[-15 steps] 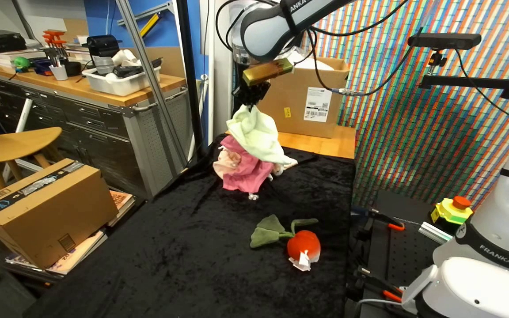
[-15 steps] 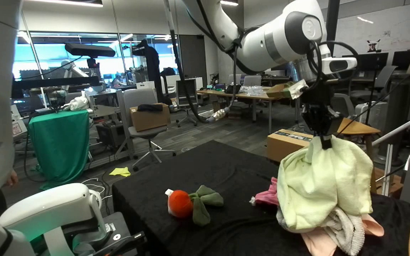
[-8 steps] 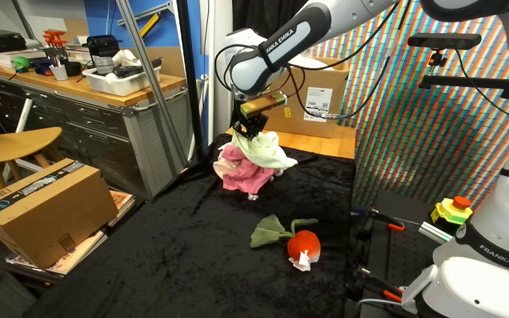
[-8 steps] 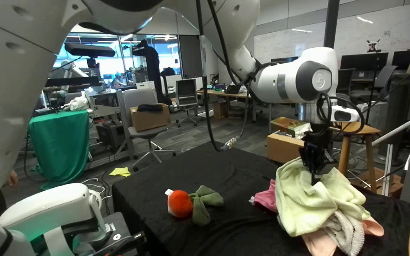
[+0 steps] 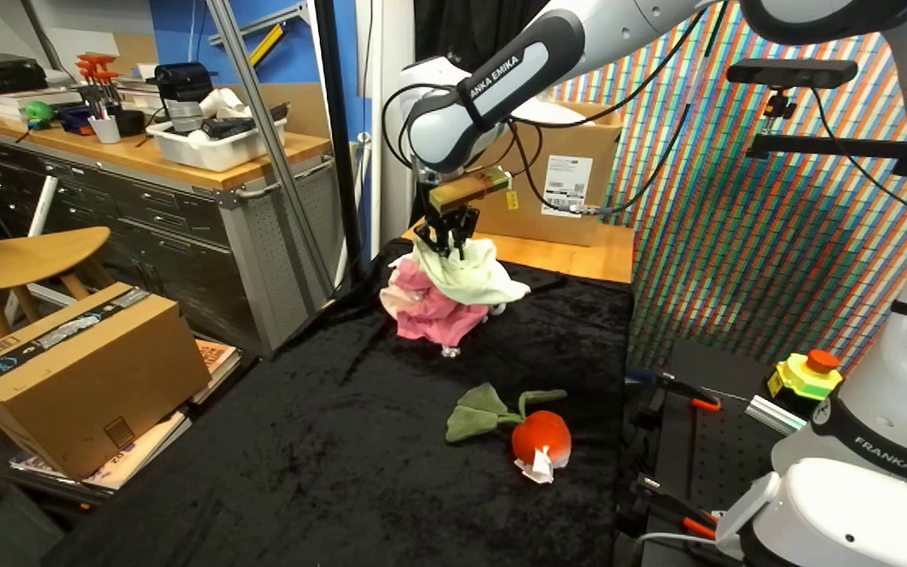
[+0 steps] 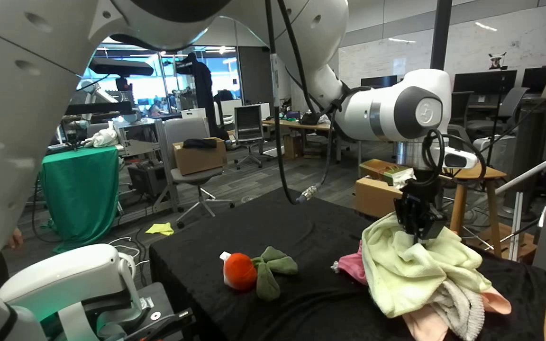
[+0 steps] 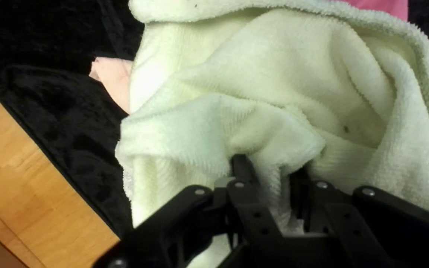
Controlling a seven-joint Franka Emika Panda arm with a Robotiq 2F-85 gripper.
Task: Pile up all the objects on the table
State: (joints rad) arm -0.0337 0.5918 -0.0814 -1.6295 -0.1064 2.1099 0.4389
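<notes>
A pale cream-green cloth point(image 5: 473, 276) lies crumpled on top of a heap on the black table point(image 5: 304, 457). Beneath it show a pink cloth point(image 5: 442, 316), a peach cloth point(image 6: 424, 322) and a greyish-white ribbed cloth point(image 6: 460, 308); their rest is covered. My gripper point(image 5: 454, 250) points down into the top of the cream cloth. In the wrist view the fingers point(image 7: 241, 165) stand apart, with a loose fold of that cloth in the gap of the gripper point(image 7: 272, 169). Away from the heap, a red-and-white plush point(image 6: 241, 272) with dark green leaves point(image 6: 268, 279) lies alone.
A wooden surface point(image 5: 611, 256) with a large cardboard box point(image 5: 556, 189) adjoins the table's edge behind the heap. Past another table side sits a taped cardboard box point(image 5: 83, 378). A metal post point(image 5: 272, 150) rises near the heap's corner.
My gripper came down with the cream cloth, which sank and bunched up on the heap. The fingers then parted, and the gripper stays low in the cloth. The red plush did not move.
</notes>
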